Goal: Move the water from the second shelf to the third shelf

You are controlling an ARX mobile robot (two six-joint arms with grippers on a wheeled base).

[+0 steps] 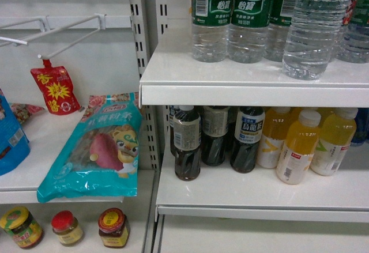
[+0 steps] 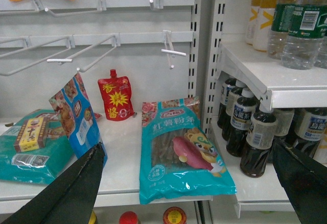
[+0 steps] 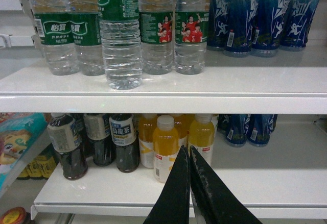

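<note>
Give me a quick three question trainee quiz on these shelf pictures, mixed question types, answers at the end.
1. True or false: the right gripper holds a water bottle.
2. Which drinks stand right of the dark bottles on the lower shelf? A yellow, B red, C green.
3. Fill in: the left gripper's fingers are spread ____.

Key: 1 false, its fingers are shut on nothing. 2 A, the yellow bottles. 3 open.
</note>
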